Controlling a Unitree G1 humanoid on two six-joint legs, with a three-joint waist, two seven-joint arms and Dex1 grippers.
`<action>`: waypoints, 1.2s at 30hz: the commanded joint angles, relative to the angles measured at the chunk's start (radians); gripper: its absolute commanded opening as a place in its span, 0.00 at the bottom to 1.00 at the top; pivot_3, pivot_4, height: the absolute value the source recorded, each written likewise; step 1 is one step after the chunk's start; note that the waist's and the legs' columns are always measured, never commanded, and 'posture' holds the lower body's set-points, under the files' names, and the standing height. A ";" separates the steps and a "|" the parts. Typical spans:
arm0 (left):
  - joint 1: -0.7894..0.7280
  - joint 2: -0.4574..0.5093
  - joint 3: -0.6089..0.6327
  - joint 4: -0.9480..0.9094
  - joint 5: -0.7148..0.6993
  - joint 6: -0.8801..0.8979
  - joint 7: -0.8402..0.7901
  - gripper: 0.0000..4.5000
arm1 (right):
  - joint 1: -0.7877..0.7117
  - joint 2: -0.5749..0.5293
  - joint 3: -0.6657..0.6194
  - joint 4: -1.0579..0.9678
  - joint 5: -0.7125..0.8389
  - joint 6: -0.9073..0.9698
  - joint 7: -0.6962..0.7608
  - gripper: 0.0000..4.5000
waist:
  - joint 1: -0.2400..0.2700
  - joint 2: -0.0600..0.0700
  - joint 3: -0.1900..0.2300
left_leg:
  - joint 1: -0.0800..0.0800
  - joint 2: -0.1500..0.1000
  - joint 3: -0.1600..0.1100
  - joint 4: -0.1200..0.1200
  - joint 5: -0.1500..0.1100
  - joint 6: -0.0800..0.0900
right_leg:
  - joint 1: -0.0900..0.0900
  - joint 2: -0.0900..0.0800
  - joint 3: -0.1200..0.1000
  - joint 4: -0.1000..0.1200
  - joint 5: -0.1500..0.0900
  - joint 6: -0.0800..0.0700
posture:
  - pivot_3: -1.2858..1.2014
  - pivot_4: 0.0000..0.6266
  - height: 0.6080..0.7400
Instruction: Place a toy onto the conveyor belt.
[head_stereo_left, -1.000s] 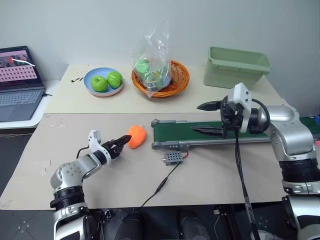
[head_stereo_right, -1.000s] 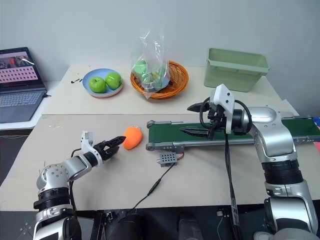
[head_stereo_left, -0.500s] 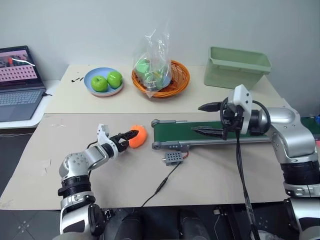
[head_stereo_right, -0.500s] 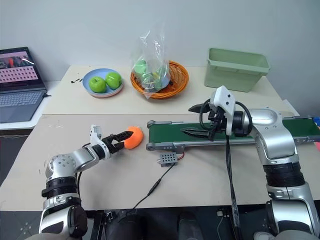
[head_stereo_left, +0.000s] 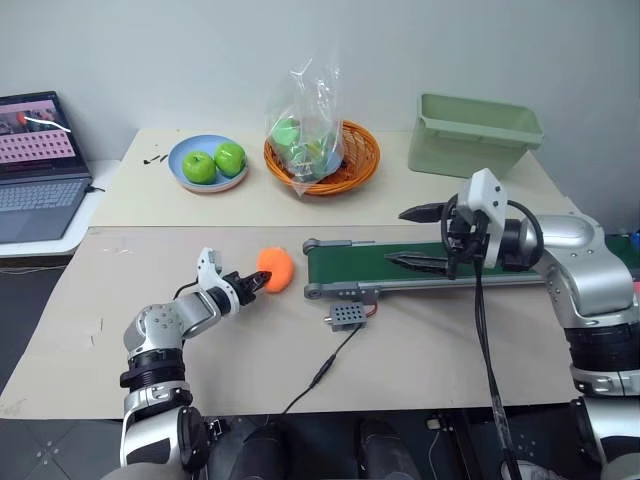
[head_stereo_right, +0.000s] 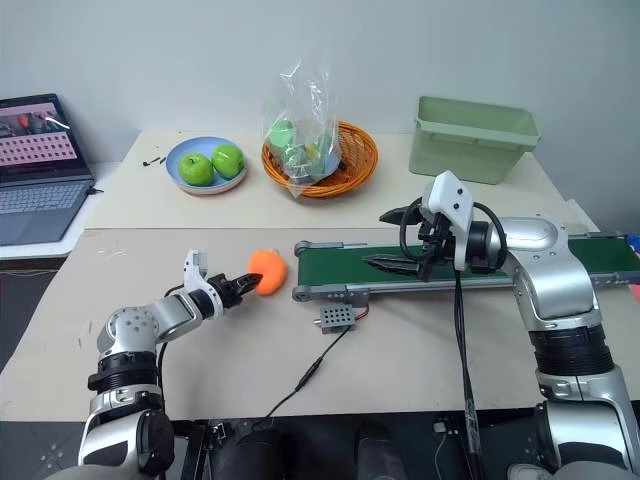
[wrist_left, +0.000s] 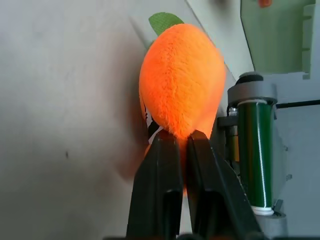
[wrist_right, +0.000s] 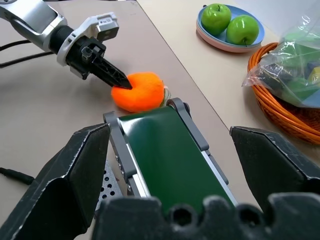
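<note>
Left fingers (wrist_left: 175, 145) closed — pinching toy (wrist_left: 181, 80).

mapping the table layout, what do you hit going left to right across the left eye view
laptop → blue plate of green apples → toy → orange basket → right gripper → pale green bin

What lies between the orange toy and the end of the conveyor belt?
Nothing but a short bare strip of table, seen in the left eye view. The toy sits just beside the conveyor belt end.
</note>
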 joint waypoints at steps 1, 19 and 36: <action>-0.033 0.041 -0.030 -0.168 0.062 -0.166 -0.037 0.05 | -0.020 -0.012 -0.031 -0.015 0.016 -0.006 0.000 1.00 | -0.001 -0.001 0.000 | 0.000 0.000 0.000 0.000 0.000 0.000 | 0.000 0.000 0.000 0.000 0.000 0.000 | 0.52 0.24 1.00; -0.080 0.495 -0.762 -0.175 1.351 -1.524 0.030 0.05 | -0.051 0.010 -0.013 0.031 -0.001 -0.038 0.011 1.00 | 0.005 0.000 0.000 | -0.001 0.000 0.002 -0.002 0.000 0.000 | -0.001 -0.001 0.000 -0.002 0.000 0.000 | 0.52 0.24 1.00; -0.393 0.318 -1.062 0.339 1.744 -1.823 0.229 0.05 | 0.052 -0.030 -0.084 -0.083 0.026 0.007 -0.049 1.00 | 0.021 0.000 0.000 | -0.005 0.000 0.003 -0.001 0.000 0.001 | -0.002 0.000 -0.001 0.000 0.001 0.001 | 0.52 0.24 1.00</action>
